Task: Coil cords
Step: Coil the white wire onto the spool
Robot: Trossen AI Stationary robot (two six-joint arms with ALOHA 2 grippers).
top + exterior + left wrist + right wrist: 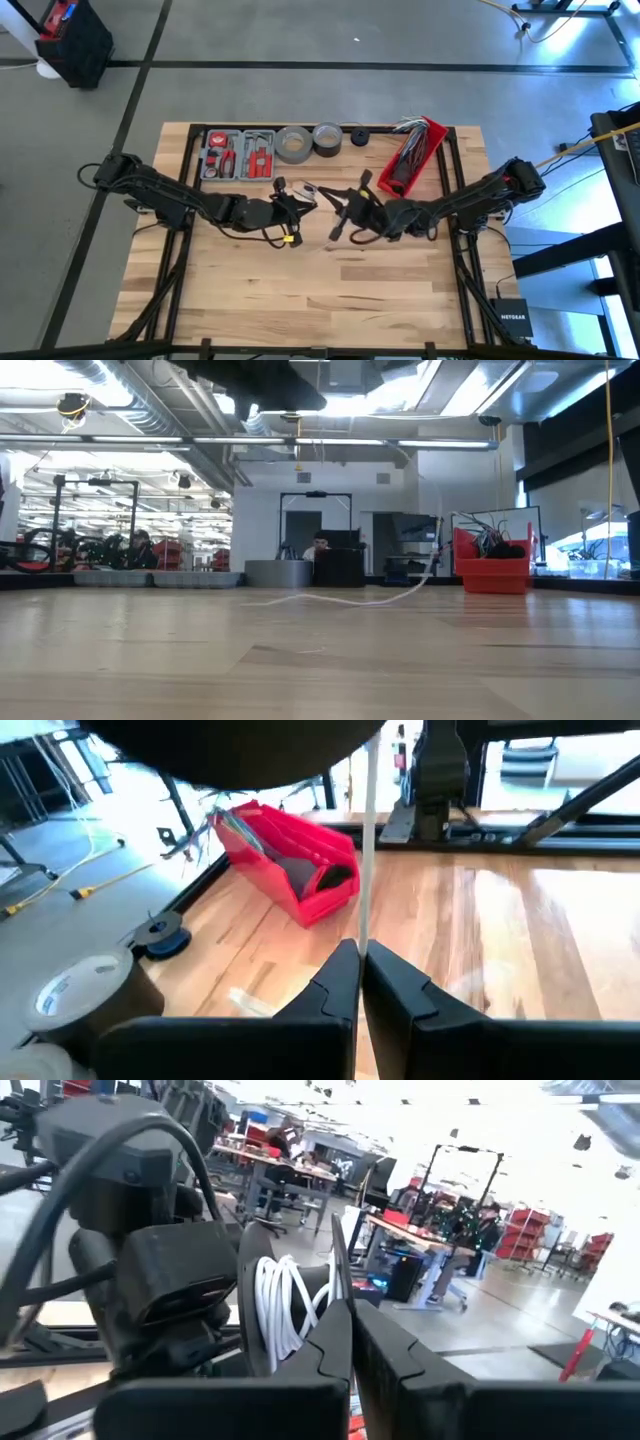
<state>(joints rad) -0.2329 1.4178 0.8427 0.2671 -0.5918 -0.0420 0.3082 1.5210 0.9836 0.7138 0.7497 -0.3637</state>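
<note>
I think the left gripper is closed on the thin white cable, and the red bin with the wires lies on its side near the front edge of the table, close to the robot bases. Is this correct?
Not quite. The left gripper is closed on the thin white cable, but the red bin sits at the far edge of the table, in the row with the tape rolls. The high view shows this.

A thin white cable [340, 599] lies across the wooden table [320, 660] and rises beside a red bin [492, 572] of wires. The left gripper shows here at the top, near the middle. Tape rolls [278, 573] and a grey tray [150, 578] line the far edge.
</note>
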